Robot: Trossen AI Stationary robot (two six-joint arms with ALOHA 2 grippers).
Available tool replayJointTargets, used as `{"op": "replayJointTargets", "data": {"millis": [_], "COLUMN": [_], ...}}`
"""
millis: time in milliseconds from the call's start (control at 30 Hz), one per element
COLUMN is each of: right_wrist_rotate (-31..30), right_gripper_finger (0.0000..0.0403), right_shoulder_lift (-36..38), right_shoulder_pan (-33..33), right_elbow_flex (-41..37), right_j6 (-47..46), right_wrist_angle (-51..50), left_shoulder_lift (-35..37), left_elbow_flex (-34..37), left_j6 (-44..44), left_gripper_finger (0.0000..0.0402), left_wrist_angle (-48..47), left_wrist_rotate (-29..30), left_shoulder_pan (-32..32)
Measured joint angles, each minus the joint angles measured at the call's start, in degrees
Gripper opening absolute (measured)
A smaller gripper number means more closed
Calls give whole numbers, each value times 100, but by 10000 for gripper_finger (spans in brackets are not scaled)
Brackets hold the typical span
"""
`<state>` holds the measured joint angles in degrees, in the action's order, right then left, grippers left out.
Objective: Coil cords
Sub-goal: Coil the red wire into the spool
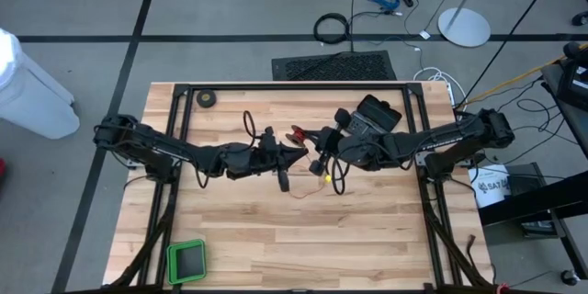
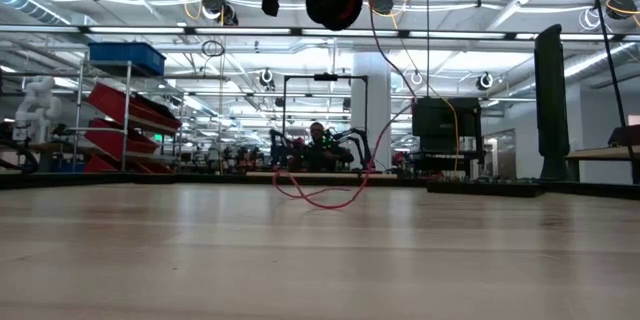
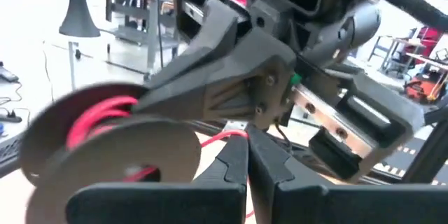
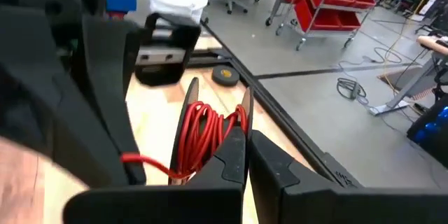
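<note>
Raised well above the table (image 1: 230, 230), the reel (image 4: 210, 136) was held in the air between the 2 arms, near the middle of the work area, so that the red wire (image 2: 320, 195) could be laid onto it without dragging the spool across the wood. The right gripper (image 4: 246, 155) was seen in its own wrist view with its 2 fingers drawn together on the rim of the reel, edge-on, the red turns already bunched between the 2 flanges. The left gripper (image 3: 246, 155) was brought up just beside the reel, its fingers nearly closed with a strand of the wire passing at their tips; whether the strand was truly pinched could not be told, as the fingertips were partly hidden. That arrangement was judged to serve winding: 1 gripper to hold the spool, the other to guide and feed the strand. In the low view a slack length of wire was seen hanging from the reel down to a loose loop lying on the table, so the coiling was judged partly done, with that tail not yet taken up. A black tape roll (image 1: 208, 99) lay near the far left corner, well apart from the work.
</note>
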<state>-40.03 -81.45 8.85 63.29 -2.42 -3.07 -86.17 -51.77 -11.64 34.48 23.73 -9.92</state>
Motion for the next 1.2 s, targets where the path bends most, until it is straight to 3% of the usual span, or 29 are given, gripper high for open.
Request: {"op": "replayJointTargets", "data": {"millis": [400,533,733,1200], "right_wrist_rotate": [506,1061,1694,2017], "right_gripper_finger": [0,0,0,0], "right_shoulder_lift": [7,15,46,62], "right_shoulder_pan": [40,36,30,-59], "right_elbow_flex": [4,4,1,-16], "right_j6": [-52,1,242,286], "right_wrist_angle": [-251,-319,-489,-871], "left_shoulder_lift": [785,987,1102,1103], "left_elbow_flex": [-2,-7,-9,-11], "left_j6": [-144,-157,-157,-409], "left_gripper_finger": [14,15,16,17], "left_wrist_angle": [-1682,-2247,-2415,-2405], "left_wrist_rotate": [2,-20,-42,-86], "left_shoulder_pan": [-247,-344,-466,-580]}}
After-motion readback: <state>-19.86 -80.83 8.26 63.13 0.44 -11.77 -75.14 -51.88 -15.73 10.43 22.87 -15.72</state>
